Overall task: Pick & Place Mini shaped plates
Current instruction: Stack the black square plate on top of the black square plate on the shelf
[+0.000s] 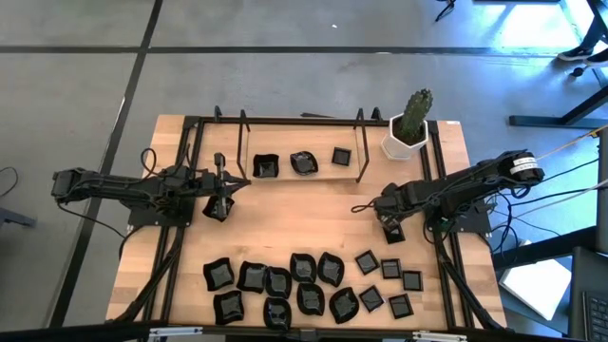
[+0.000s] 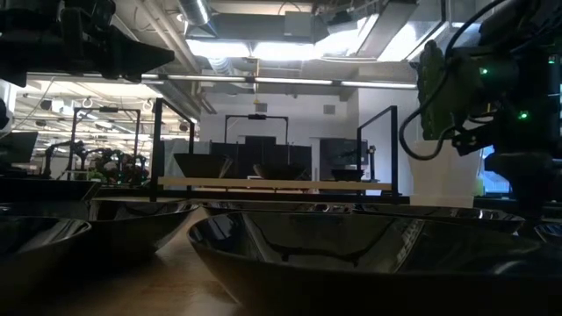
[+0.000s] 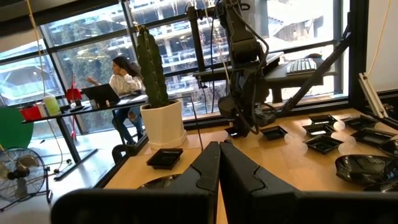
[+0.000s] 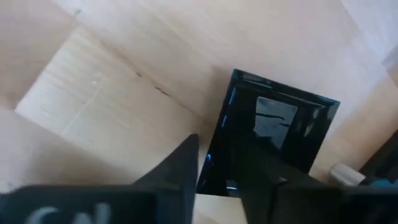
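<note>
Many mini shaped plates, glossy black, lie near the table's front edge (image 1: pixel 304 285). Three more sit on the wooden shelf of a black rack (image 1: pixel 303 162) at the far side. My right gripper (image 1: pixel 391 228) points down at a small flat square plate (image 4: pixel 283 124), which lies on the table right of centre. Its fingers stand on either side of one of the plate's edges, nearly together. My left gripper (image 1: pixel 220 199) hangs shut and level at the left, beside the rack, holding nothing; its fingers (image 3: pixel 219 149) are pressed together. My right gripper is closing on the square plate at one side's rim (image 4: pixel 219 127), with one finger (image 4: pixel 180 168) outside the rim and the other (image 4: pixel 261 180) over the plate's inside. The fingers come from above, pointing down. The plate lies flat on the table.
A white hexagonal pot with a green cactus (image 1: pixel 410 123) stands at the far right corner, close behind my right arm. The black rack frame (image 1: pixel 361 152) rises at the far middle. Bare wood lies between the rack and the near rows of plates (image 1: pixel 313 214).
</note>
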Controlling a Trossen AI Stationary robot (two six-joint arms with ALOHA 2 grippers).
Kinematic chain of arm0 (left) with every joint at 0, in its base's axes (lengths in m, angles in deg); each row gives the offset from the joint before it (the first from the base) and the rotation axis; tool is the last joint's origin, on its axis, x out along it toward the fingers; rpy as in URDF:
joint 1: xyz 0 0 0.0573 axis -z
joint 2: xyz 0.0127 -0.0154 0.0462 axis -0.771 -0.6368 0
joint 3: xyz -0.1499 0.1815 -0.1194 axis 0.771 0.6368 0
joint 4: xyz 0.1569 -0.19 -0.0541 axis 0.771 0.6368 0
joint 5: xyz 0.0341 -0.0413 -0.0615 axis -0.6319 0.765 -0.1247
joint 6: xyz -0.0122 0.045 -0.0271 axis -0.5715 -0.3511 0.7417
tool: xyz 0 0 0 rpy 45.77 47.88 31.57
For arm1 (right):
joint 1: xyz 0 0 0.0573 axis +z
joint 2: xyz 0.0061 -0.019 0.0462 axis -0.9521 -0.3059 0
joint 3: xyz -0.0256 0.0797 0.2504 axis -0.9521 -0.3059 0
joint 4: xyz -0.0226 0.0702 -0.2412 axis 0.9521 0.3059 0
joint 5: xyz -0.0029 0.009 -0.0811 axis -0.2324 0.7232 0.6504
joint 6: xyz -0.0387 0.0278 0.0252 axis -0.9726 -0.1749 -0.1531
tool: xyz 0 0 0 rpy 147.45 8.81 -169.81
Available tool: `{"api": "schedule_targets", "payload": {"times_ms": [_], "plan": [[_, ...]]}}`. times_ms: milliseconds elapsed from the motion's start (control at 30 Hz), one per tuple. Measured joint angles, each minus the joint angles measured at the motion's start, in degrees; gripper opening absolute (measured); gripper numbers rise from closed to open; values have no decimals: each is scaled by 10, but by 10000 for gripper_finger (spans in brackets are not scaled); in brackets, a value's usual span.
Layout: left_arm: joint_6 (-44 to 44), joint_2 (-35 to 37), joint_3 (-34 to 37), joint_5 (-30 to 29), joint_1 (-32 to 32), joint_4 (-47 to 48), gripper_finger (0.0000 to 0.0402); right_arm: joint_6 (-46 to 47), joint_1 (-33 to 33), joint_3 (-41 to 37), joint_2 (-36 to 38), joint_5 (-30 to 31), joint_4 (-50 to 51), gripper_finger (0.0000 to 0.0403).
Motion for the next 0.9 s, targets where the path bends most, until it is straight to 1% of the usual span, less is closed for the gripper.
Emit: {"api": "schedule_targets", "payload": {"times_ms": [167,233,300,367,500,600,733,900], "plan": [[0,0,0,0,0,0,6,-34,0,-1,0,-2,-18,23],[0,0,0,0,0,0,6,-44,-1,0,0,7,-23,9],[0,0,0,0,0,0,6,-50,-1,-1,0,8,-23,9],[0,0,0,0,0,0,6,-55,-1,2,-1,9,-23,19],[0,0,0,0,0,0,6,-68,-1,29,-2,3,-26,29],[0,0,0,0,0,0,6,-80,-1,64,-2,1,-27,21],[0,0,0,0,0,0,6,-131,12,122,-2,-5,-29,6],[0,0,0,0,0,0,6,-183,36,204,-2,-16,-29,16]]}}
